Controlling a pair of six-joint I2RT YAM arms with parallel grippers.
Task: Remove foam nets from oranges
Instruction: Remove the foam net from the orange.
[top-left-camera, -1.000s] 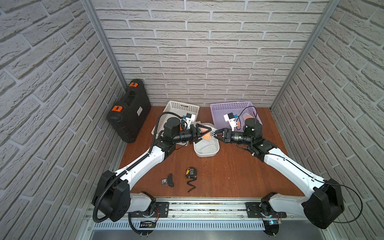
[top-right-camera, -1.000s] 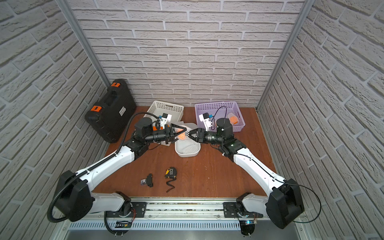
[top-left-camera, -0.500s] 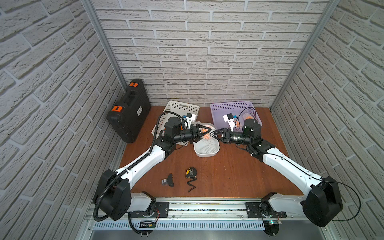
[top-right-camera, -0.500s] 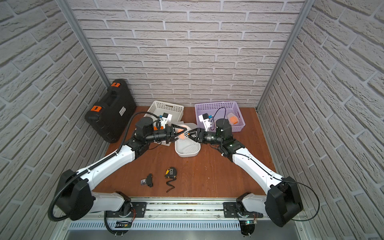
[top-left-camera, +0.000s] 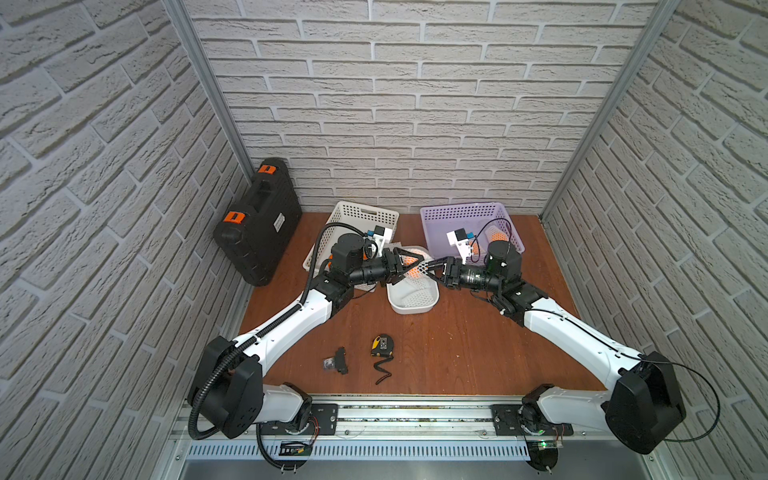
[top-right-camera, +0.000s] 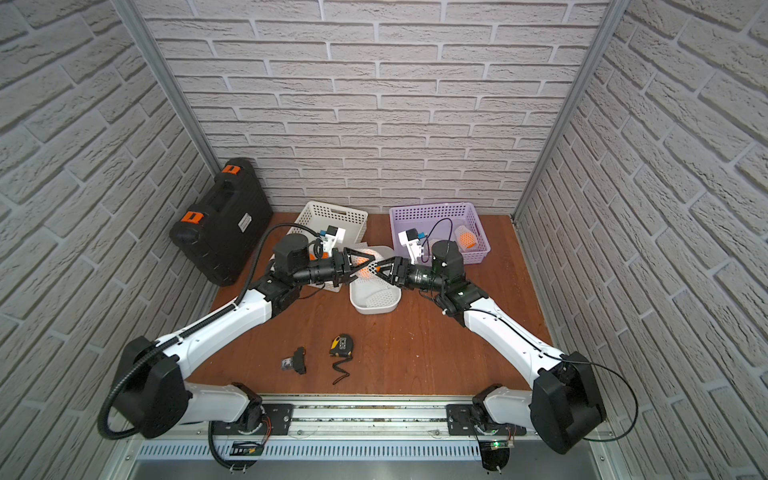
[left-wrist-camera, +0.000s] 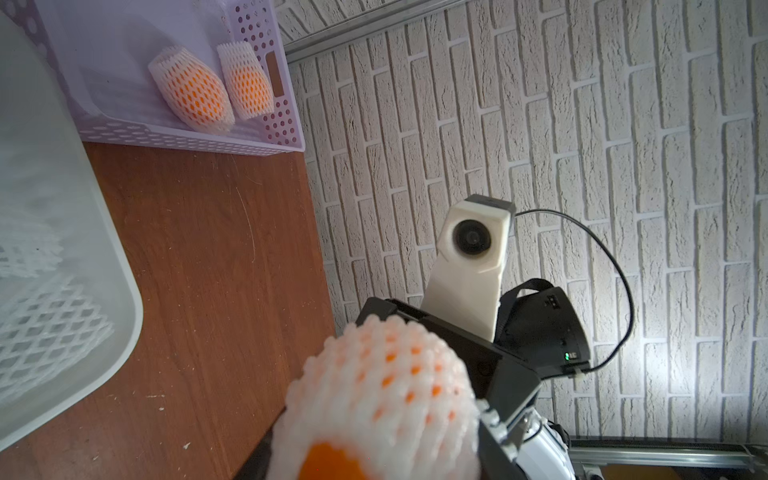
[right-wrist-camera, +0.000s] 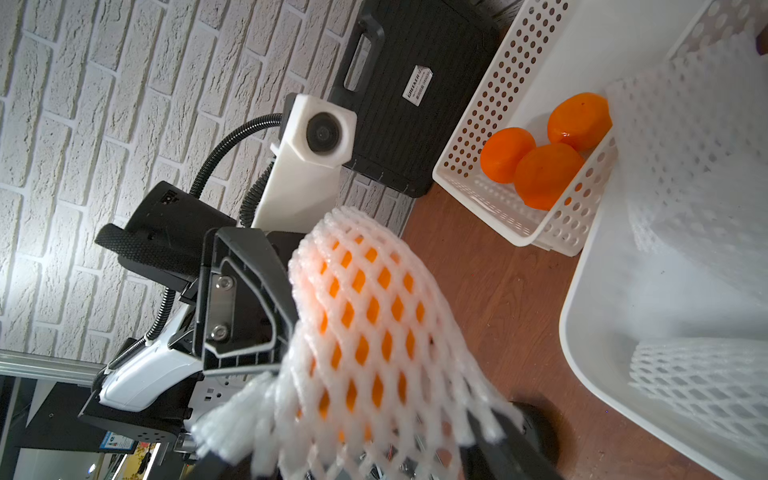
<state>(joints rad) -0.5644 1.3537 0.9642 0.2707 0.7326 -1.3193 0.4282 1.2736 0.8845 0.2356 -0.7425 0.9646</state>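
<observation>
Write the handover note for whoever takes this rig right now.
Left gripper: shut on one orange, over the white tub.
Right gripper: fingers spread, the net stretched across them at its loose end.
Done: three bare oranges in the white basket; removed nets in the tub.
To do: finish this pull, then strip the two netted oranges in the purple basket.

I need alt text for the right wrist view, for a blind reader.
A netted orange fills the foreground, held by the left claw, its foam net stretched toward the camera. Behind, three bare oranges lie in a white basket beside a white tub of empty nets.
</observation>
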